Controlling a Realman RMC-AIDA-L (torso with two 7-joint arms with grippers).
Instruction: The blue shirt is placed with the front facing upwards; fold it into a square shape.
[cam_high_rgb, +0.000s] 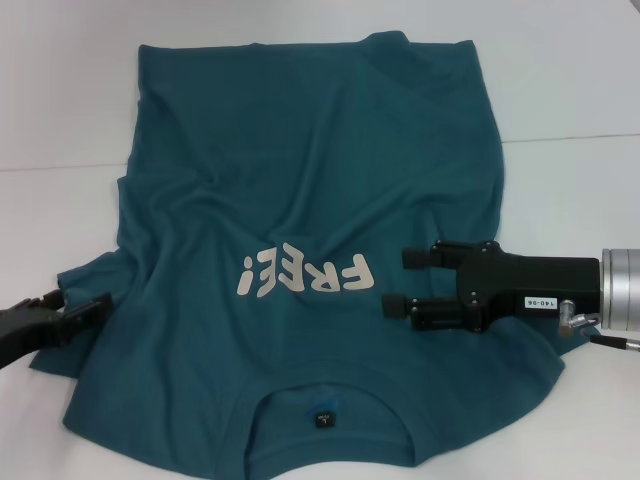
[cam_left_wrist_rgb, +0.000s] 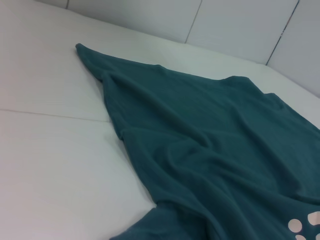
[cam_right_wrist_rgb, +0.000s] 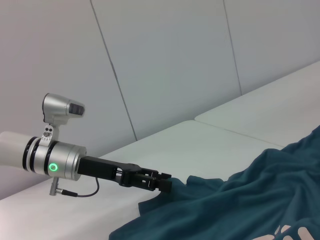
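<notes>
The blue shirt (cam_high_rgb: 300, 180) lies front up and wrinkled on the white table, its collar and dark neck label (cam_high_rgb: 325, 418) nearest me and the off-white "FREE!" lettering (cam_high_rgb: 305, 275) across the middle. My right gripper (cam_high_rgb: 395, 282) is open and reaches in from the right over the shirt's right side, beside the lettering. At the shirt's left sleeve edge is my left gripper (cam_high_rgb: 85, 312), low by the table. In the right wrist view the left gripper (cam_right_wrist_rgb: 167, 184) looks shut on that edge of the shirt (cam_right_wrist_rgb: 250, 200), which rises to its tip. The left wrist view shows the shirt, the table and the wall panels.
The white table (cam_high_rgb: 60, 100) reaches well past the shirt on the far, left and right sides, with a seam line (cam_high_rgb: 570, 140) running across it. Pale wall panels (cam_right_wrist_rgb: 165, 75) stand behind the table.
</notes>
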